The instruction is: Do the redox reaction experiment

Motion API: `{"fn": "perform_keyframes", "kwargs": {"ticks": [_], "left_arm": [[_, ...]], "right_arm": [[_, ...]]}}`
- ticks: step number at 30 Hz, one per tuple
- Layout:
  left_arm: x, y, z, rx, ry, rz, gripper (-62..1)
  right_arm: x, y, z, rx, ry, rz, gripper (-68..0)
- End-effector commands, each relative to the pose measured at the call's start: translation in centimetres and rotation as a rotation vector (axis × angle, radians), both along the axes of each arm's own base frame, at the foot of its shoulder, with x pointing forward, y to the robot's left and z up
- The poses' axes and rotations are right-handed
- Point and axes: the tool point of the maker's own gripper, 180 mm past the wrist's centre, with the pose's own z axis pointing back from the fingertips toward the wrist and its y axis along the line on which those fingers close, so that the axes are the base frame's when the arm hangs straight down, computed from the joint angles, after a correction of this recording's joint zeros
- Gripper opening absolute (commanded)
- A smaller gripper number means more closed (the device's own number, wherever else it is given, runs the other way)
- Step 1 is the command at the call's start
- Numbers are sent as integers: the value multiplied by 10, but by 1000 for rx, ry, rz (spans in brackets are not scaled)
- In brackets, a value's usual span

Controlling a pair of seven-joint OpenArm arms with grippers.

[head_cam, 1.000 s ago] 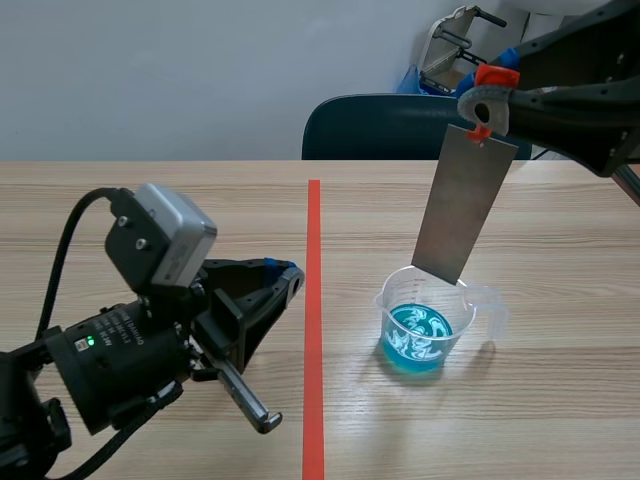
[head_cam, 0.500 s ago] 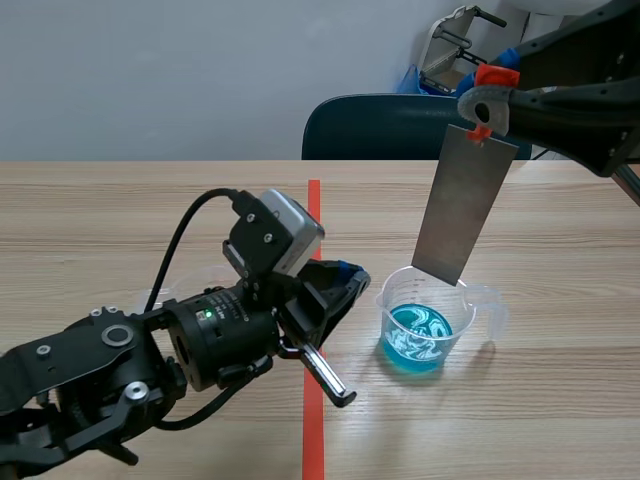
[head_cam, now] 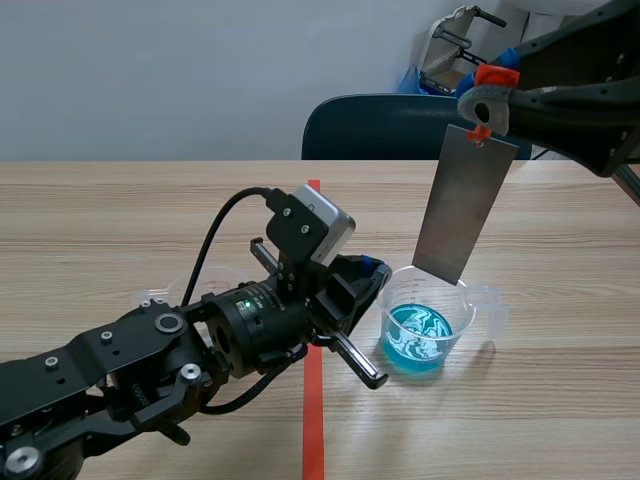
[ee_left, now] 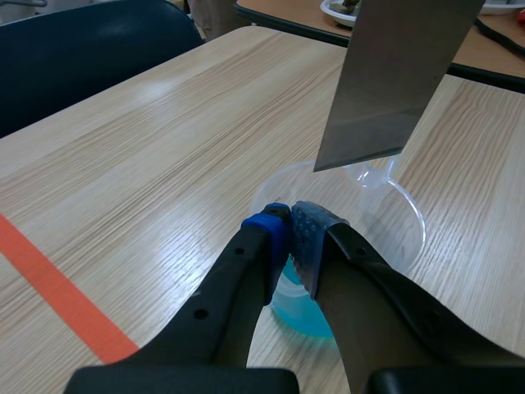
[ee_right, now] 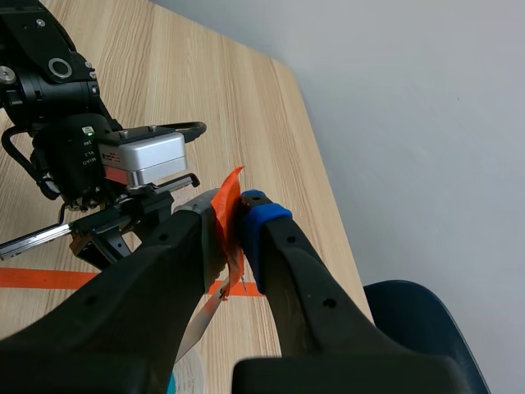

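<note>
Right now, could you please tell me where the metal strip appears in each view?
Scene view: the metal strip hangs from the right claw, with its lower edge over the beaker.
Left wrist view: the metal strip is ahead of and above the left claw.
Right wrist view: the metal strip is only an edge-on sliver under the right claw.
Shared landmark: the orange tape line.

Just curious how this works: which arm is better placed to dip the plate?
Right. Its gripper holds the metal plate by its orange tab, hanging just above the beaker of blue liquid. The left gripper is shut at the beaker's rim, holding nothing.
</note>
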Motion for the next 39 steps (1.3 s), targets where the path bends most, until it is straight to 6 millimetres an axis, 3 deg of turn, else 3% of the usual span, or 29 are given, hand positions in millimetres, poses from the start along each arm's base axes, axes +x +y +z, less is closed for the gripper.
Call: {"fn": "perform_keyframes", "kwargs": {"ticks": [1,15,20,29,39], "left_arm": [[3,-5,14,-33,-28,-5,-582],[4,-1,14,-35,-29,-1,-582],[-6,10,15,-33,-29,-5,-582],[-37,57,28,-26,-17,46,-582],[-96,111,37,-2,29,83,-582]], "right_arm": [[0,0,11,14,-24,11,-669],[0,0,11,14,-24,11,-669],[0,0,11,14,-24,11,-669],[0,0,12,14,-24,11,-669],[0,0,12,14,-24,11,-669]]}}
